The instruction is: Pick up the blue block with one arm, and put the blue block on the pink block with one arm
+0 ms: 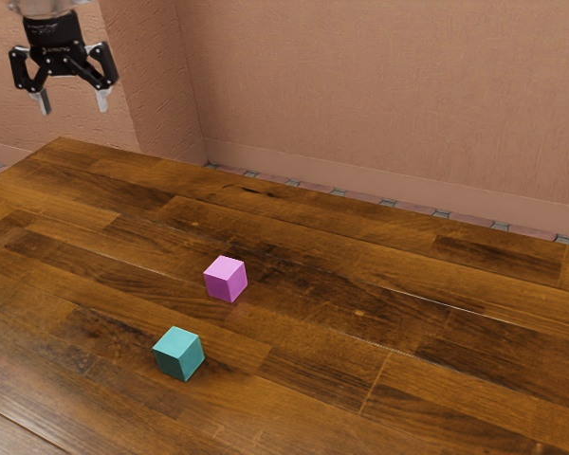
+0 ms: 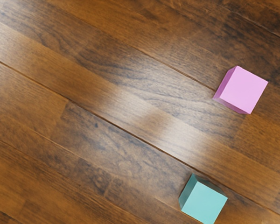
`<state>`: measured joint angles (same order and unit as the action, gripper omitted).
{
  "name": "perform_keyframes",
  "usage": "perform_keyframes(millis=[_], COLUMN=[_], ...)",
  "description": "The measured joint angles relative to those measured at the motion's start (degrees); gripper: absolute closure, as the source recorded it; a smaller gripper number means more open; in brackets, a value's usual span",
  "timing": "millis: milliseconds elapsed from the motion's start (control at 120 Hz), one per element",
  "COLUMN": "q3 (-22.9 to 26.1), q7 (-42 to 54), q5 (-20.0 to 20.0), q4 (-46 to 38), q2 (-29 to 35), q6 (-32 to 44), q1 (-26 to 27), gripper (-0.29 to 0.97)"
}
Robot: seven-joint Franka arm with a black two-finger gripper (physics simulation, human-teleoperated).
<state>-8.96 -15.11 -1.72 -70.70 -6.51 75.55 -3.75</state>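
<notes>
End effector hangs high at the exterior view's upper left, in front of the wall. Fingers spread, nothing between them. It is well above the table and well apart from both blocks.

Blue block (reads teal) sits flat on the table toward the exterior view's lower left, nothing touching it. Pink block sits near it, farther back and a little toward the exterior view's right. Bare wood shows between the two, so they are not touching. Pink top is bare. The wrist view looks down on both blocks from above, each turned at a slight angle to the plank lines.

Progress, as I judge it: nothing done yet. Pick not started, place not started. Left to do:
- bring the end effector over the blue block
- line the fingers up with two opposite faces
- come down, pinch and lift
- carry it over the pink block, set it on top squarely and let go

Likely snag: the pink top is small, so an off-centre drop could tip the blue block off.
</notes>
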Motion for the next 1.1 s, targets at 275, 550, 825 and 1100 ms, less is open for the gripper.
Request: perform_keyframes(millis=[275, 550, 825, 1100], q3=[3.9, 5.1, 5.5, 8.8], q7=[3.4, 5.5, 6.0, 4.9], q5=[0.3, 2.7, 6.0, 1.7], q4=[11.6, 12.0, -39.8, -69.5], q2=[7.4, 8.3, 28.9, 25.0], q6=[-0.3, -1.4, 7.3, 35.0], q1=[-1.9, 0.8, 0.3, 0.2], gripper=[0.00, 0.00, 0.00, 0.00])
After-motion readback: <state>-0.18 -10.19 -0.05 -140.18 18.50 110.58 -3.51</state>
